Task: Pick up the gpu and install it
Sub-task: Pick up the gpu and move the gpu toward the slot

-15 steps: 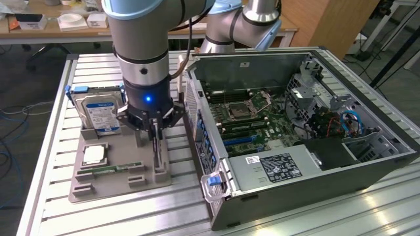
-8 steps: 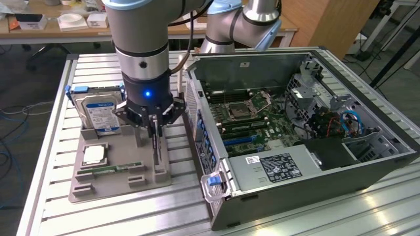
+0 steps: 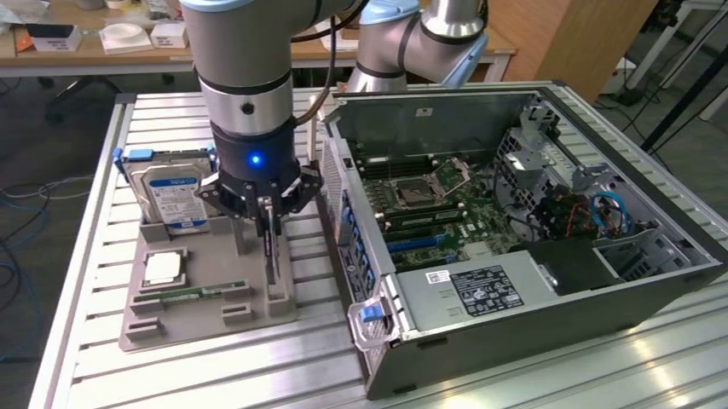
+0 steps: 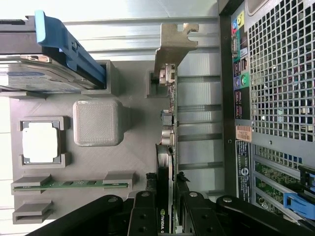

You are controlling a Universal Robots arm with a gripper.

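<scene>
**Exterior view:** The hand hangs over the grey holder on the slatted tabletop. It is clamped on the top edge of the gpu. The gpu stands on edge in a slot along the holder's 3 o'clock side. A hard drive stands at the holder's 11 o'clock, a processor lies at 9 o'clock, and a memory stick at 7 o'clock. The open computer case lies at 3 o'clock of the holder, just beside it.

**Wrist view:** The gpu shows edge-on, with its pale bracket at the far end. The black fingers press both of its faces. It sits between the holder's square block and the case's perforated rear panel.
</scene>
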